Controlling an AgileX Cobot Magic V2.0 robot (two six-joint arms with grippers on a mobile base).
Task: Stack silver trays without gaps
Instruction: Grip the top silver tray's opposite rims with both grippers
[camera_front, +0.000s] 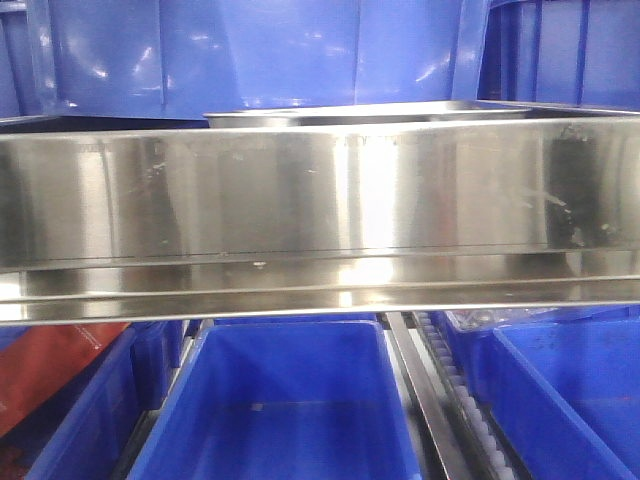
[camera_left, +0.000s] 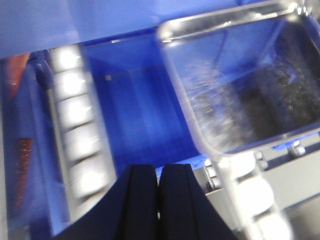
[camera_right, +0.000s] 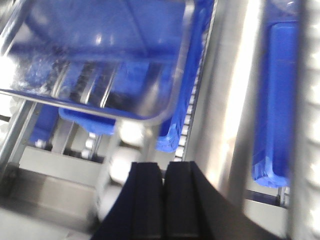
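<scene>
Seemingly apart, silver tray (camera_left: 240, 95) up-right of closed left fingers (camera_left: 142, 200).

The left pincer (camera_left: 158, 172) is black all over. Its two fingers (camera_left: 142, 192) are flat and smooth, with square tops, and get wider lower down. Only a thin line shows between them. The right pincer (camera_right: 163, 172) looks the same: two black, flat fingers (camera_right: 147, 192) with a slim line between.
</scene>
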